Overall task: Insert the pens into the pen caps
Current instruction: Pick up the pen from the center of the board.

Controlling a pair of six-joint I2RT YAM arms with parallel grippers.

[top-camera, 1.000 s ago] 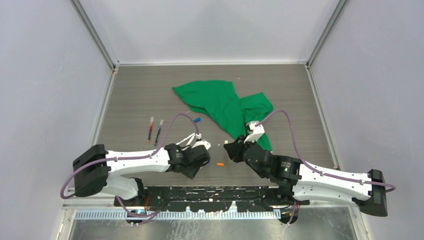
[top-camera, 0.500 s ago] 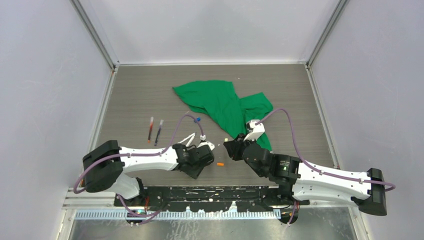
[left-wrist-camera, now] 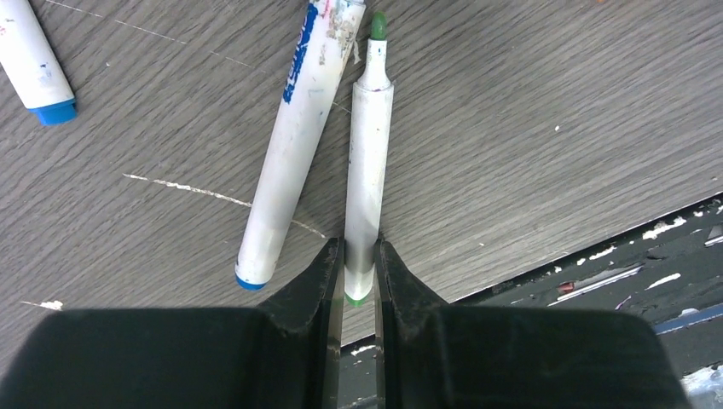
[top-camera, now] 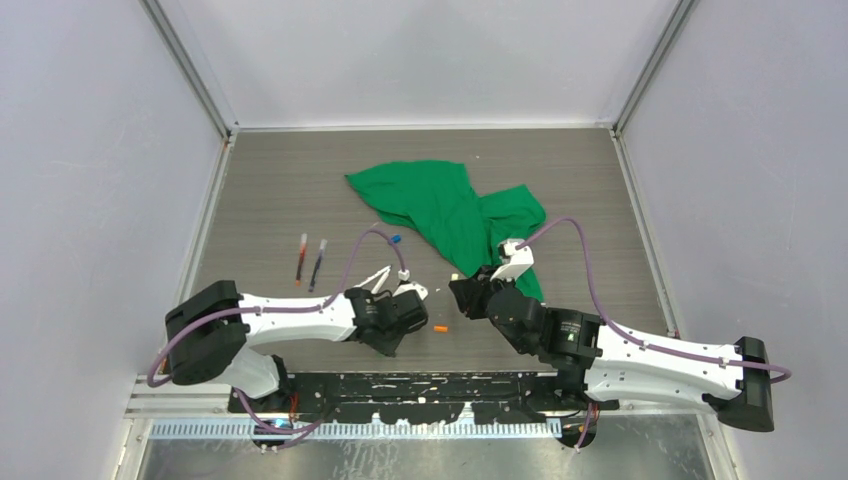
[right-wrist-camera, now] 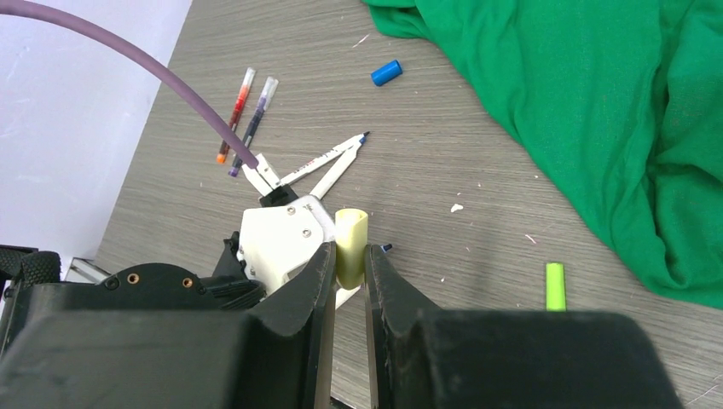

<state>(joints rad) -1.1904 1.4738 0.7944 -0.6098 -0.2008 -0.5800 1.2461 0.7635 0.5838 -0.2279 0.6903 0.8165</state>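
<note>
Grey wood-grain table (top-camera: 270,190), crumpled green cloth (top-camera: 440,205), blue cap (top-camera: 395,240), orange cap (top-camera: 440,328), lime cap (right-wrist-camera: 555,285), red pen (top-camera: 300,260) beside purple pen (top-camera: 317,266)

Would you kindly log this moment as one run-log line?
left gripper: shut on green-tipped pen | right gripper: shut on yellow cap | capping: not yet done

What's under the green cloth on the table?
Only the wooden table shows around the green cloth; anything beneath its folds is covered. A light green cap and a blue cap lie beside its edges, uncovered and apart from it.
</note>
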